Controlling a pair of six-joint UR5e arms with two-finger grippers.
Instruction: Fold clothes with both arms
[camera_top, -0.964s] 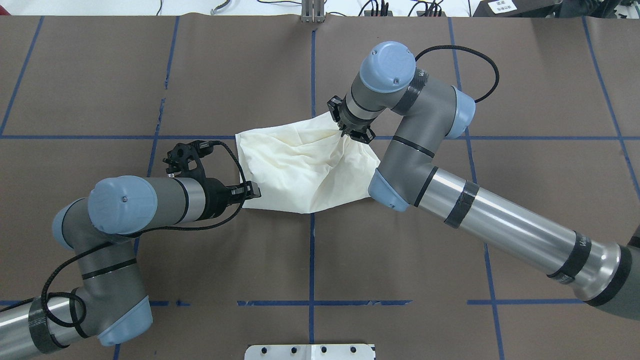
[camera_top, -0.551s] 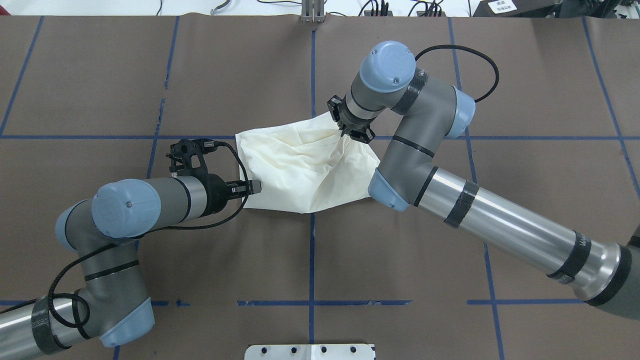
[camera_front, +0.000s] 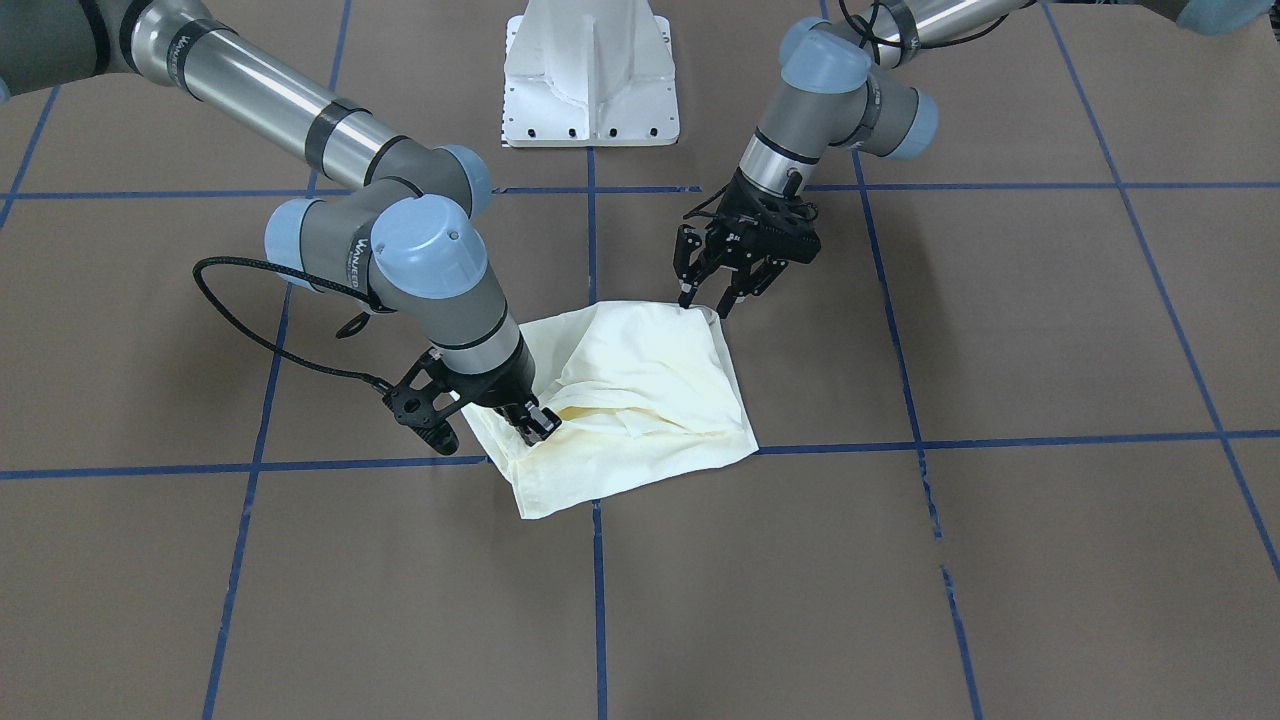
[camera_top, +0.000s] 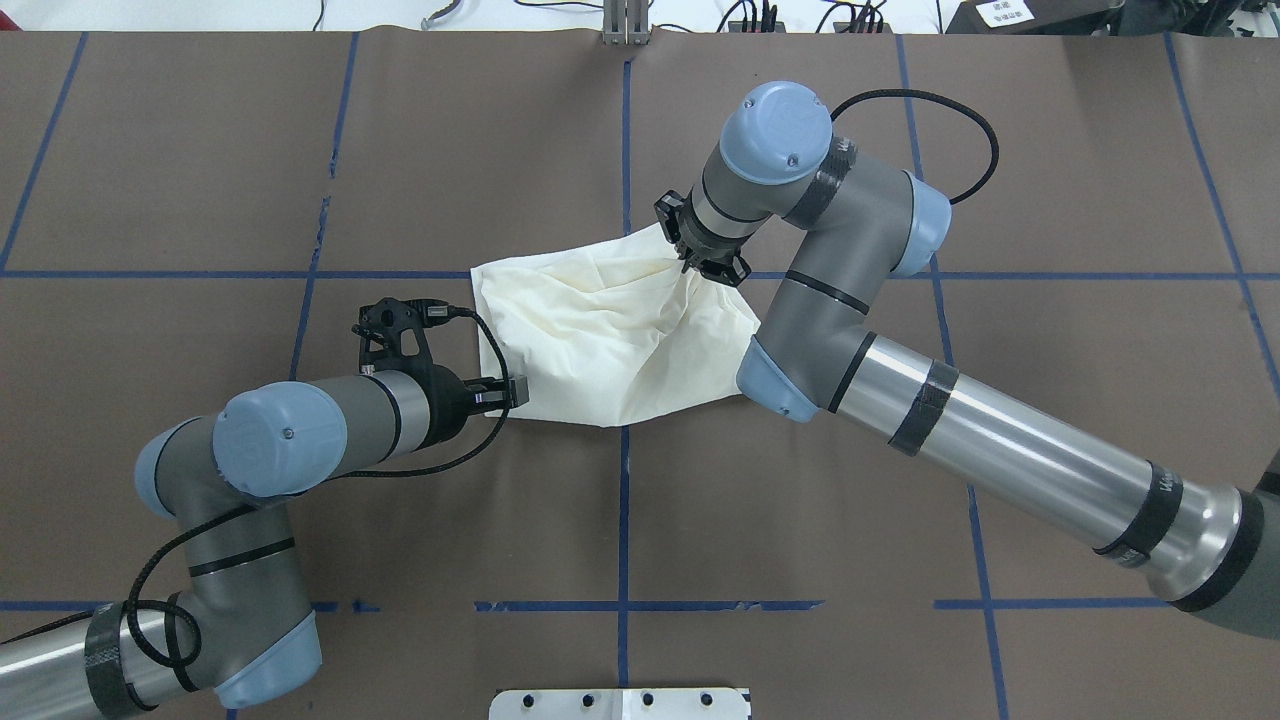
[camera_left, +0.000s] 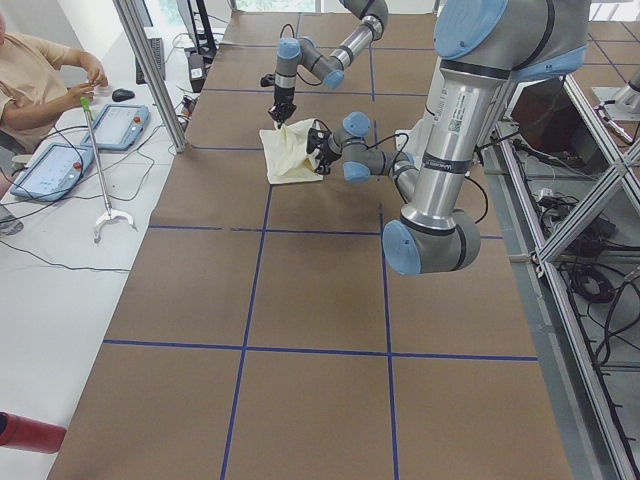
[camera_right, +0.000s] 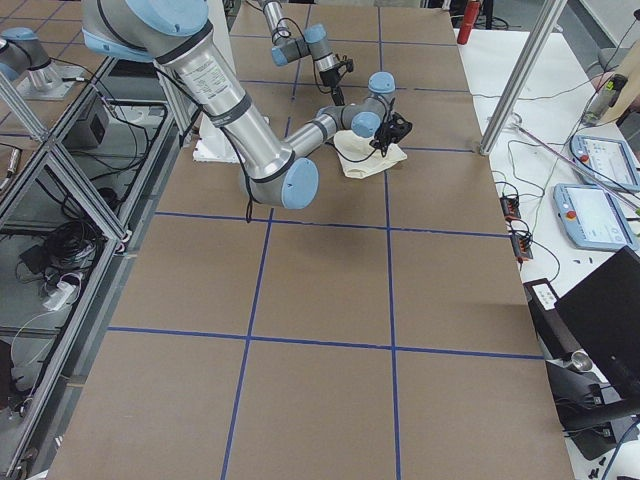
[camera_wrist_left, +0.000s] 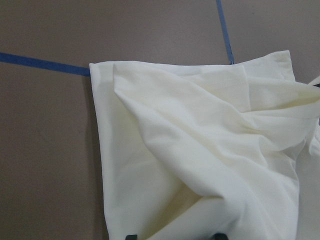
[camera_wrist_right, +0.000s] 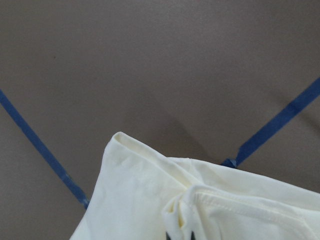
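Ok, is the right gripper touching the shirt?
Touching. In the front-facing view the right gripper pinches a bunched fold of the shirt; the right wrist view shows fabric gathered there.

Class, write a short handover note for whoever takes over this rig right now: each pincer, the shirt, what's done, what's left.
Left pincer: open, at the shirt's corner on the robot's side, gripping nothing.
Right pincer: shut on bunched cloth at the far side.
Shirt: rumpled, loosely doubled heap mid-table; no print showing.
Done: a rough fold only.
Left: probably grip the near corner with the left pincer, then flatten and finish the fold.
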